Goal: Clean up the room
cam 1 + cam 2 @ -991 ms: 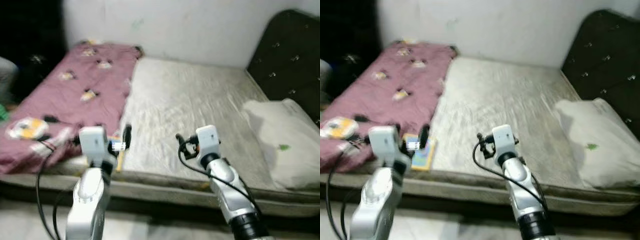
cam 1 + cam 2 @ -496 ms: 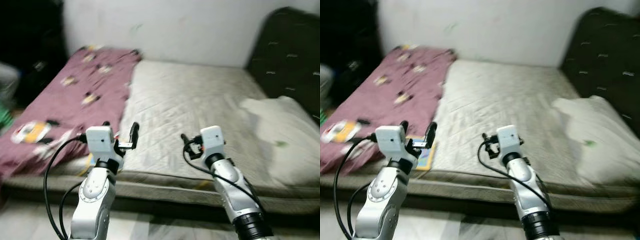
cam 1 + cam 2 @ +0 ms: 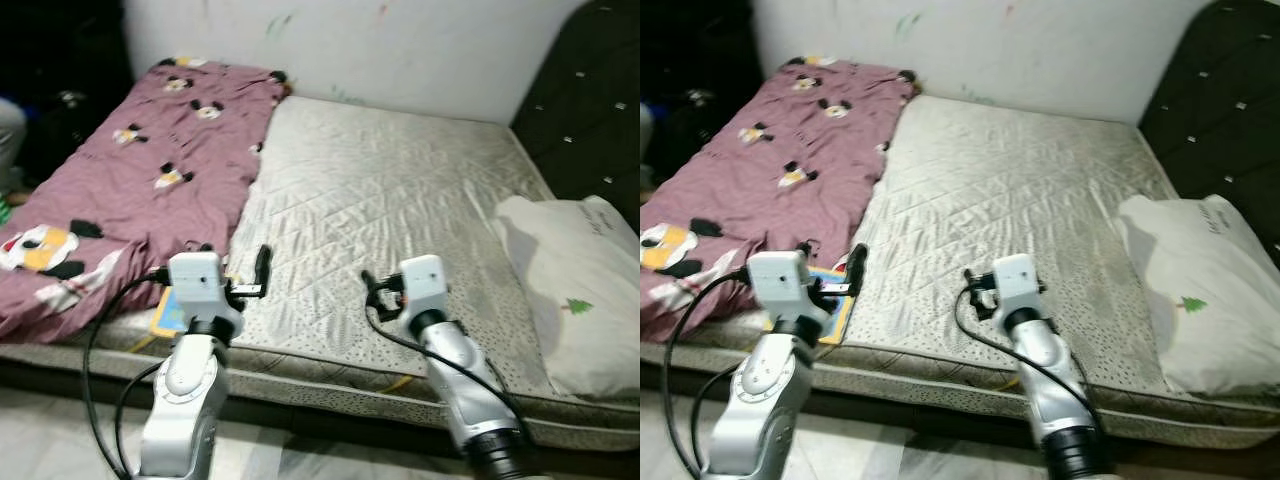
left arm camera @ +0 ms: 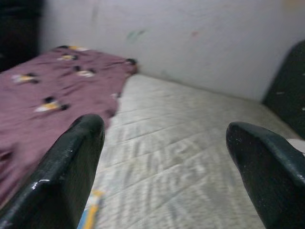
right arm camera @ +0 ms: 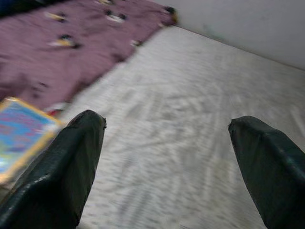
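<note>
You have the left gripper (image 4: 164,157) and right gripper (image 5: 167,157) both spread and empty; pinch the thin, light book (image 3: 830,300) by its free edge.

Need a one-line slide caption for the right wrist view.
Right gripper open above the bare mattress, a colourful book beside the maroon blanket.
</note>
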Robot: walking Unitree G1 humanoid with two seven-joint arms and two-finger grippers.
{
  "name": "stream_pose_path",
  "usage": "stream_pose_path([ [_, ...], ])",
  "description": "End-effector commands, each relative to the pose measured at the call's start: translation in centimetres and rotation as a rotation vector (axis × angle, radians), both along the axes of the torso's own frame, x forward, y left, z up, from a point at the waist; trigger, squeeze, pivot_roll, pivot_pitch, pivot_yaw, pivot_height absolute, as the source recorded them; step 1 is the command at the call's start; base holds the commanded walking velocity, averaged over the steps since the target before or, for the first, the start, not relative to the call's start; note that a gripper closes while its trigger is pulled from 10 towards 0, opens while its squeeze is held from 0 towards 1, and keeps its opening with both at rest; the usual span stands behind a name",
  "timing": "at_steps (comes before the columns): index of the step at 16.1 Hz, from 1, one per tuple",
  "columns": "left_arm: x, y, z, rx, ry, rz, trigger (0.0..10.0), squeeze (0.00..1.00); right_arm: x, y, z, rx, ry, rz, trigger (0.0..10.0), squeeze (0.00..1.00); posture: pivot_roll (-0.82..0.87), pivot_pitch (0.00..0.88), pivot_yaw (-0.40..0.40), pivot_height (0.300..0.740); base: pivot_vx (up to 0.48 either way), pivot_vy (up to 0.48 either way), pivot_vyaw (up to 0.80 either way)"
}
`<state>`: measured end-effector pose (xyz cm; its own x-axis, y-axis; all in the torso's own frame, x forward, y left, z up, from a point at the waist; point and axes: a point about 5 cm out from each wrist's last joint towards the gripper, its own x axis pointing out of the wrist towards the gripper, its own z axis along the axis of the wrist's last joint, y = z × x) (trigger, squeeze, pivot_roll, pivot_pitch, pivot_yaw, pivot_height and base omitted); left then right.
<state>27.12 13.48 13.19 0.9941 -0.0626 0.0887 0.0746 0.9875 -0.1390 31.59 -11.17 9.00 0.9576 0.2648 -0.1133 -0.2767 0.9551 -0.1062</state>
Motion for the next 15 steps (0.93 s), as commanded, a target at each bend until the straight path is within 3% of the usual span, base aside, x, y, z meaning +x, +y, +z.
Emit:
stream_pose_path([
  [1, -0.03, -0.07, 0.04, 0.000, 0.006, 0.004, 10.0, 0.00, 0.06, -0.19, 0.08, -0.005, -0.002, -0.009, 10.0, 0.00, 0.04, 0.010, -0.055, 0.740, 0.000, 0.000, 0.00],
  [6, -0.26, -0.49, 0.01, -0.006, -0.008, -0.040, 10.0, 0.00, 0.13, -0.42, -0.15, 0.001, 0.007, -0.025, 10.0, 0.00, 0.03, 0.000, -0.046, 0.740, 0.000, 0.000, 0.00],
  [10, -0.12, -0.69, 0.13, -0.015, -0.017, -0.059, 10.0, 0.00, 0.27, -0.48, -0.04, 0.003, 0.004, -0.032, 10.0, 0.00, 0.03, 0.000, -0.047, 0.740, 0.311, 0.000, -0.55],
  [15, -0.07, -0.67, 0.07, -0.013, -0.013, -0.056, 10.0, 0.00, 0.26, -0.52, 0.03, -0.001, -0.002, -0.031, 10.0, 0.00, 0.03, 0.000, -0.046, 0.740, 0.260, 0.000, 0.00],
])
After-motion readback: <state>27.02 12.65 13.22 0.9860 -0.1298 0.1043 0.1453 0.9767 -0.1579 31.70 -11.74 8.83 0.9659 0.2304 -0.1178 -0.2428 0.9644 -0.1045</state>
